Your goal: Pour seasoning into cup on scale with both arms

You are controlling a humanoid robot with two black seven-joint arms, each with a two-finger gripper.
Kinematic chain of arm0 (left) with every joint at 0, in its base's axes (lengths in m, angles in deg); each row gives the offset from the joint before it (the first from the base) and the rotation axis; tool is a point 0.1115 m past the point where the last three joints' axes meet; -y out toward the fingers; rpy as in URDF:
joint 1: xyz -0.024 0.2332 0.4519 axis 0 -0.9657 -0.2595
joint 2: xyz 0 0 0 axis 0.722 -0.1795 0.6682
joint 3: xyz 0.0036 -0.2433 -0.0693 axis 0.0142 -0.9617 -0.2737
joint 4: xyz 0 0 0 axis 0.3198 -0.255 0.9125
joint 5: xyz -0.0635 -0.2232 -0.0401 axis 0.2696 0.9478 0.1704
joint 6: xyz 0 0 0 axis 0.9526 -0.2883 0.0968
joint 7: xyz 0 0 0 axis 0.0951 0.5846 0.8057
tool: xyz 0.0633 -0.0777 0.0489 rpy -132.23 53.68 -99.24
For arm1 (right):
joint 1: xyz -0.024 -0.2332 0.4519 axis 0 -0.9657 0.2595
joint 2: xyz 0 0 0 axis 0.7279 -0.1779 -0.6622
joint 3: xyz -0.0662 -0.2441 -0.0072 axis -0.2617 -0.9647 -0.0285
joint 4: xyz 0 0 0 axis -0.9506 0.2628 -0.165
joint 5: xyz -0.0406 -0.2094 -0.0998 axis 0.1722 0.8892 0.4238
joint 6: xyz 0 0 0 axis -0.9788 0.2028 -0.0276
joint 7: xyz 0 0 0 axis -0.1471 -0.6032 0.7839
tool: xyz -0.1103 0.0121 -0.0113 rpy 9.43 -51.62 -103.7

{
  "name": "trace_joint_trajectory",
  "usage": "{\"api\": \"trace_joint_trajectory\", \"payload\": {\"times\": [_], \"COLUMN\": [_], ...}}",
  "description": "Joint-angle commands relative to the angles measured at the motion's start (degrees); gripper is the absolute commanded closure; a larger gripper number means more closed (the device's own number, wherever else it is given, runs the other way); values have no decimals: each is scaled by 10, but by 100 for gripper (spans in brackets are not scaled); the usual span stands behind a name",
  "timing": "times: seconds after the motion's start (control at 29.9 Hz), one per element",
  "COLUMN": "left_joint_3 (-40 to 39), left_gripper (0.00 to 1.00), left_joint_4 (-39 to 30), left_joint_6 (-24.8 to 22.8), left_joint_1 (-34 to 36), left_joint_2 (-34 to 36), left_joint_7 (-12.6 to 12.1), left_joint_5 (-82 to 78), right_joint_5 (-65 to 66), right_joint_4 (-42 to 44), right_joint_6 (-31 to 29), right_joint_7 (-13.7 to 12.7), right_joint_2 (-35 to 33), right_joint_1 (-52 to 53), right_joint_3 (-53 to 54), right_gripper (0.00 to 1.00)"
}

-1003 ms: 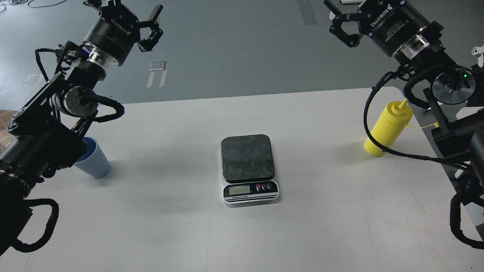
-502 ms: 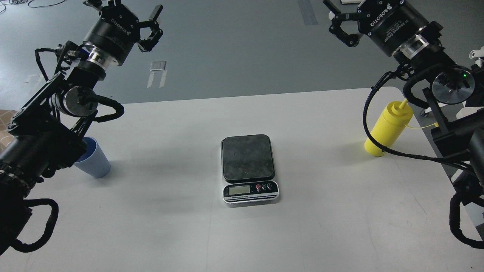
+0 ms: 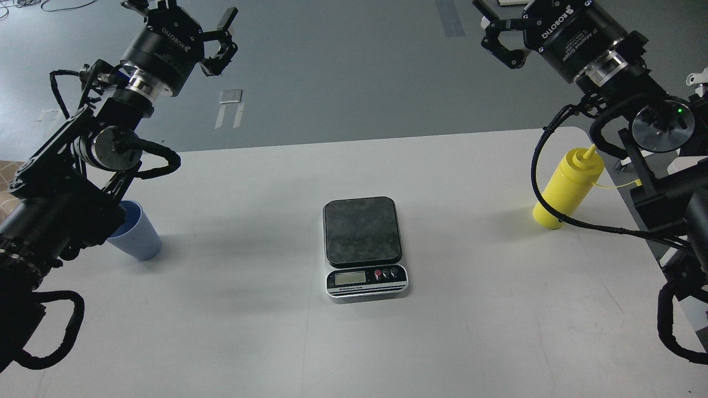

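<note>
Nothing started: our left gripper (image 3: 182,22) and right gripper (image 3: 489,25) raised, open, empty. Next, cup (image 3: 135,237) below left onto scale (image 3: 362,229).

White table (image 3: 470,331) w/ cup (image 3: 137,239), scale (image 3: 363,246), seasoning bottle (image 3: 565,190).

The scale (image 3: 363,243) stands alone mid-counter (image 3: 265,331), with bare surface open on every side of it. The cup (image 3: 136,235) at the left edge sits partly under the left arm's links, which block it from above. A black cable loop crosses in front of the seasoning bottle (image 3: 567,188) at the right edge.
</note>
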Motion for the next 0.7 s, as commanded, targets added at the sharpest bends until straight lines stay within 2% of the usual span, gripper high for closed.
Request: {"api": "trace_joint_trajectory", "payload": {"times": [0.0, 0.13, 0.3, 0.37, 0.47, 0.57, 0.67], "left_joint_3": [5, 5, 4, 4, 6, 34, 55], "left_gripper": [2, 2, 2, 2, 2, 2, 2], "left_joint_4": [0, -3, -26, -61, -118, -158, -163], "left_joint_6": [0, 0, 0, 0, 0, 45, 72], "left_joint_1": [1, 5, 6, 6, 0, -15, -18], "left_joint_2": [4, 10, 54, 86, 120, 156, 169], "left_joint_7": [1, 1, 4, 16, 18, 15, 15], "left_joint_5": [-45, -143, -293, -386, -486, -598, -648], "right_joint_5": [0, 0, 0, 0, 0, 0, 0], "right_joint_4": [0, 0, -1, -1, -1, -1, -1], "right_joint_6": [0, 0, 0, 0, 0, 0, 0], "right_joint_7": [1, 0, 0, 0, 1, 1, 1], "right_joint_2": [-1, -1, -1, 0, 0, 1, 0], "right_joint_1": [0, -1, -2, -2, -2, -2, -2], "right_joint_3": [0, 0, 0, 0, 0, 0, 0], "right_gripper": [0, 0, 0, 0, 0, 0, 0]}}
